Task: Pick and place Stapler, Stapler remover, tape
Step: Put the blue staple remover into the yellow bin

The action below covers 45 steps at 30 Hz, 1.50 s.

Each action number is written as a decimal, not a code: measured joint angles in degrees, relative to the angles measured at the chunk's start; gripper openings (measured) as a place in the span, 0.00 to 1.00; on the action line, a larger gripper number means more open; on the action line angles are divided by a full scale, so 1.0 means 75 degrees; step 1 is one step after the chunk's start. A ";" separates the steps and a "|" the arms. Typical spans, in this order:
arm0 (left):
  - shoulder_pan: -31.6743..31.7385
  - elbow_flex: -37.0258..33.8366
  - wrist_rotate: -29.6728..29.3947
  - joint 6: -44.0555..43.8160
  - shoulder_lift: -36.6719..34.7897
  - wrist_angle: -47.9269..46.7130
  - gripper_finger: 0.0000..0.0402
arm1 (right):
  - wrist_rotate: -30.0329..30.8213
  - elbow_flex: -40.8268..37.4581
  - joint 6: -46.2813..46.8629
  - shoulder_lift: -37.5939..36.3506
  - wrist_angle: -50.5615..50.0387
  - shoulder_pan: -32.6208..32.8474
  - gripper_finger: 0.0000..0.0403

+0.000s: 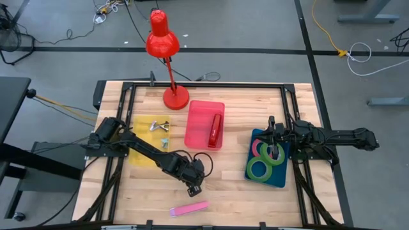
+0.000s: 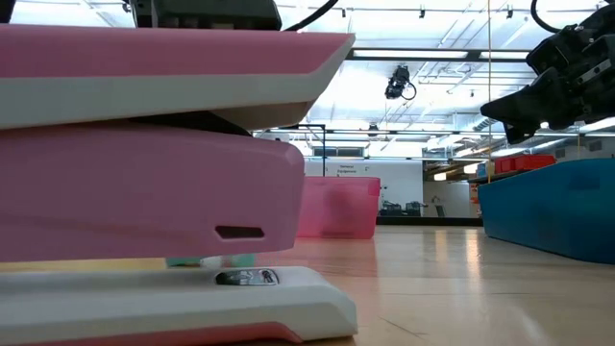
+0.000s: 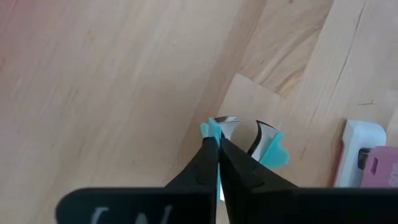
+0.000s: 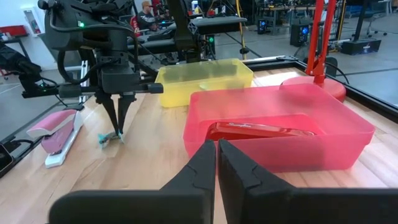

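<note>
My left gripper (image 1: 195, 185) points down near the table's front centre, shut on a small teal and metal staple remover (image 3: 267, 146), which also shows in the right wrist view (image 4: 111, 138). A pink stapler (image 1: 189, 209) lies on the table near the front edge, close to that gripper. A red stapler (image 1: 215, 130) lies in the pink bin (image 1: 204, 107). Two green tape rolls (image 1: 259, 168) and a pinkish-red one (image 1: 261, 147) lie in the blue bin (image 1: 280, 179). My right gripper (image 4: 216, 149) is shut and empty over the blue bin. My left gripper pinches the staple remover by one teal end (image 3: 210, 129) between its two fingertips. The fingers (image 4: 118, 115) come from above, pointing down. The remover sits at the tabletop below the fingertips; whether it rests on the wood or is just clear of it cannot be told.
A yellow bin (image 1: 142, 153) at the left holds several other staple removers (image 1: 160, 126). A red desk lamp (image 1: 176, 97) stands at the back. Bare wood lies between the pink stapler and the blue bin.
</note>
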 joint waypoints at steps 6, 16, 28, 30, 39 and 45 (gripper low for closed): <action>0.0000 0.0000 0.0000 0.0022 -0.0002 -0.0006 0.01 | 0.0000 0.0000 0.0000 0.0000 0.0000 0.0000 0.05; 0.0002 -0.0012 -0.0145 0.0432 -0.0465 -0.0426 0.01 | 0.0000 0.0000 0.0000 -0.0003 0.0000 -0.0003 0.05; 0.0035 -0.0012 -0.0728 0.0420 -0.1591 -0.2342 0.00 | -0.0003 0.0000 -0.0003 0.0000 0.0000 -0.0003 0.05; 0.0035 -0.0009 -0.0826 0.0367 -0.1738 -0.2652 0.00 | 0.0000 0.0000 -0.0001 -0.0001 0.0001 -0.0002 0.05; 0.0176 -0.0009 -0.0869 0.0220 -0.2203 -0.3756 0.00 | -0.0003 0.0000 0.0000 0.0000 0.0000 -0.0003 0.05; 0.0303 -0.0006 -0.0699 0.0421 -0.2514 -0.4133 0.00 | 0.0000 0.0000 -0.0003 0.0000 0.0000 0.0000 0.05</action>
